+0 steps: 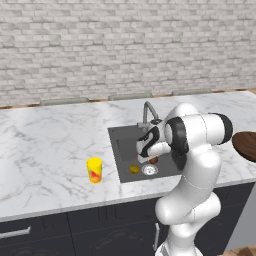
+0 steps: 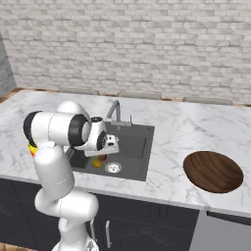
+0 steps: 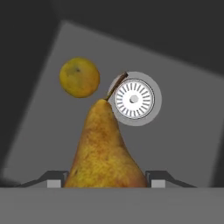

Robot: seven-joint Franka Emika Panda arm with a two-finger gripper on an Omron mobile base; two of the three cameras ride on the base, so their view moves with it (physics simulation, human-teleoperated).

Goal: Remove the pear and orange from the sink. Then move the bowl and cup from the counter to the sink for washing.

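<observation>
One fruit sits in the sink, and the gripper holds another raised off the sink floor. In hand view the pear fills the gap btwn the two fingertips, fat end at the tips, neck and stem pointing straight away toward the drain. So its long axis runs up the image, w/ the fingers flanking the widest part, one each side. Fingers stand fairly wide and look touching the pear's skin; it's already off the sink floor, so I'd judge the grasp as confirmed. Orange lies apart from the pear, up-left in hand view, near the drain. Cup stands on the counter left of the sink; bowl is on the counter well to the right. Next move prob. calls for keeping the grip and lifting the pear on out of the sink.
</observation>
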